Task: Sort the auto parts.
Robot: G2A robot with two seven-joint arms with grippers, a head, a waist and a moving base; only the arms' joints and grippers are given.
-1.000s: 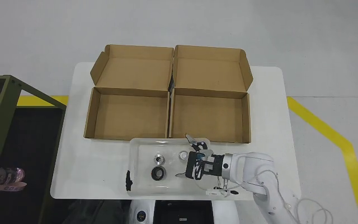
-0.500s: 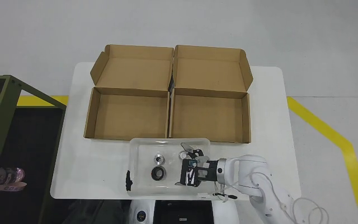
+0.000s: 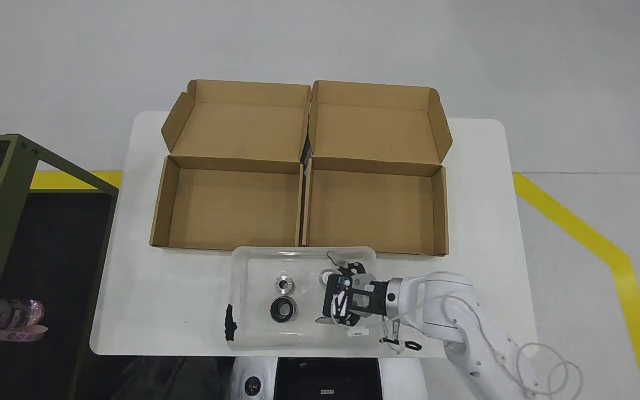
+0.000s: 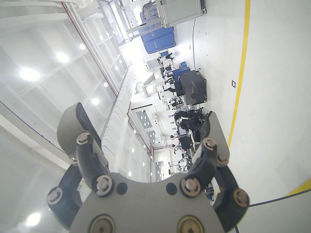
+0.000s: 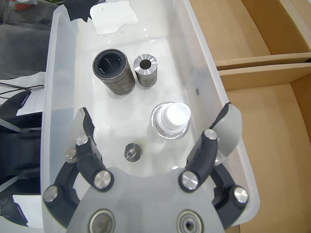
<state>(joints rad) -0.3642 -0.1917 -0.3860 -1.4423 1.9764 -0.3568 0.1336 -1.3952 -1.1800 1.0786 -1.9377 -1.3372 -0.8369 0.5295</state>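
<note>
Four parts sit in the clear bin (image 5: 201, 56): big bushing (image 5: 113, 73), steel sleeve (image 5: 145, 70), white-capped part (image 5: 172, 120), small hex piece (image 5: 133, 152). Right gripper (image 5: 155, 113) hangs open over them, holding nothing; left gripper (image 4: 144, 113) open too. Pick step: I'd lower onto one part, close, carry to a cardboard box (image 5: 230, 25).

The right arm (image 3: 455, 312) is a white, rounded, glossy shell, turning black at its 9 o'clock end. The right tool (image 5: 155, 110) and left tool (image 4: 144, 111) match: grey metal plate, black links, silver screws, pale fingers (image 5: 233, 127) with ribbed black pads (image 5: 88, 122). A thin black cable (image 4: 267, 199) runs beside the left one.
</note>
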